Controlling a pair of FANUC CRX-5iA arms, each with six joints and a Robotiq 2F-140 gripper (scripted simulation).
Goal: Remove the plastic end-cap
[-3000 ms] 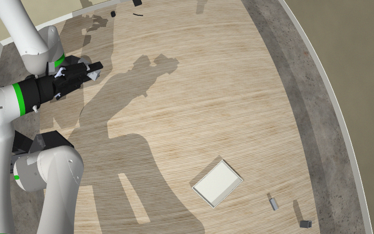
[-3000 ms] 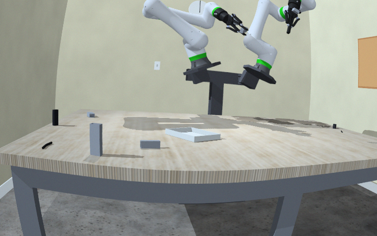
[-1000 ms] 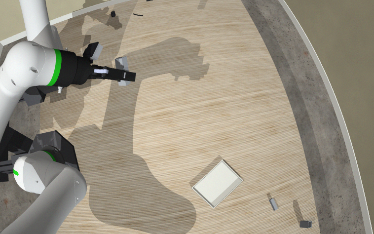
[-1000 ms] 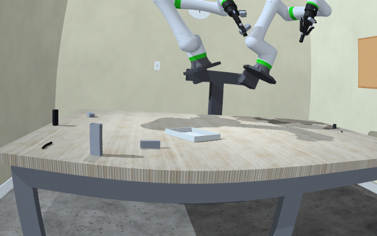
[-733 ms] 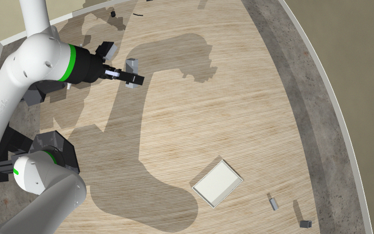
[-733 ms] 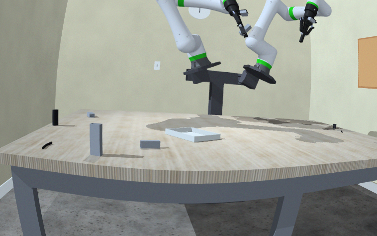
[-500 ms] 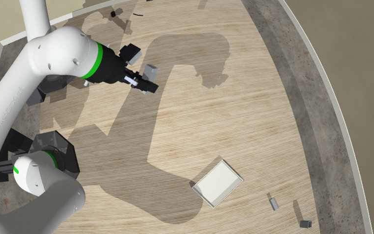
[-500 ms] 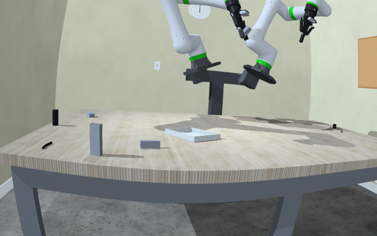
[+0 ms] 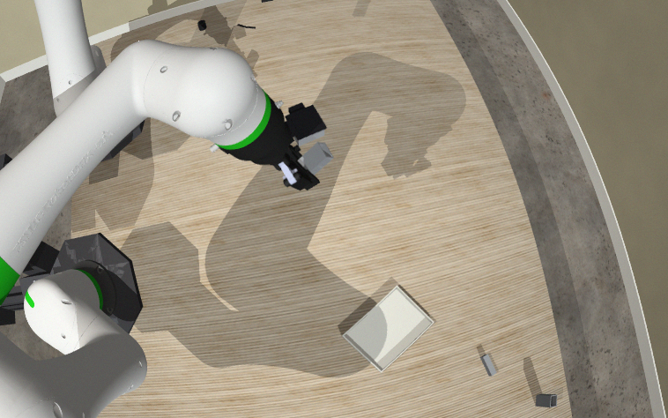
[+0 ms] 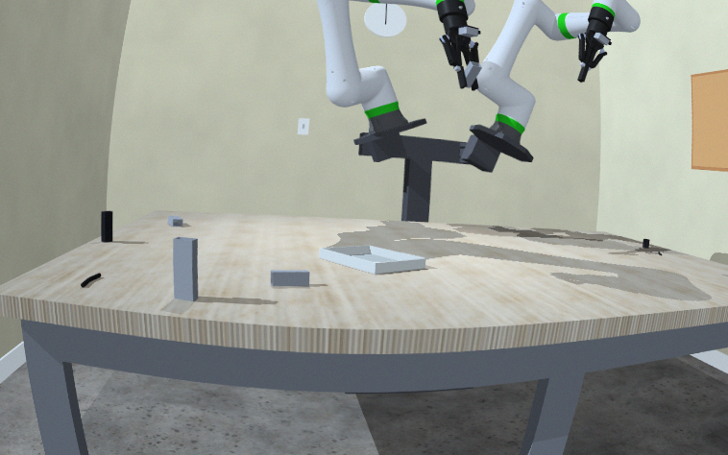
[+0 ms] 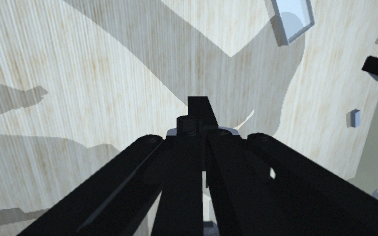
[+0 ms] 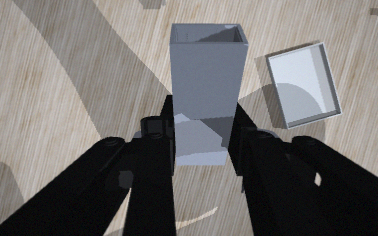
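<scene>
The grey end-cap (image 9: 316,158) (image 10: 469,70) (image 12: 209,80) is a hollow box-shaped sleeve, held between the fingers of my right gripper (image 9: 309,167) (image 10: 468,83) (image 12: 199,112). Its open end points away from the palm in the right wrist view. The right gripper is high above the table. My left gripper (image 10: 581,78) (image 11: 197,112) is shut, with bare fingertips, high at the right in the exterior view; it is not seen in the top view. The white parts tray (image 9: 404,317) (image 10: 400,266) (image 11: 296,31) (image 12: 300,100) lies on the table with nothing visible inside.
A grey block (image 9: 488,364) (image 10: 290,277) and a tall grey hollow box (image 9: 545,399) (image 10: 185,268) stand near the tray. The exterior view also shows a black block (image 10: 107,226), a small grey block (image 10: 175,221) and a curved black piece (image 10: 90,279). A small black cylinder (image 9: 202,25) (image 10: 645,243) stands farther off.
</scene>
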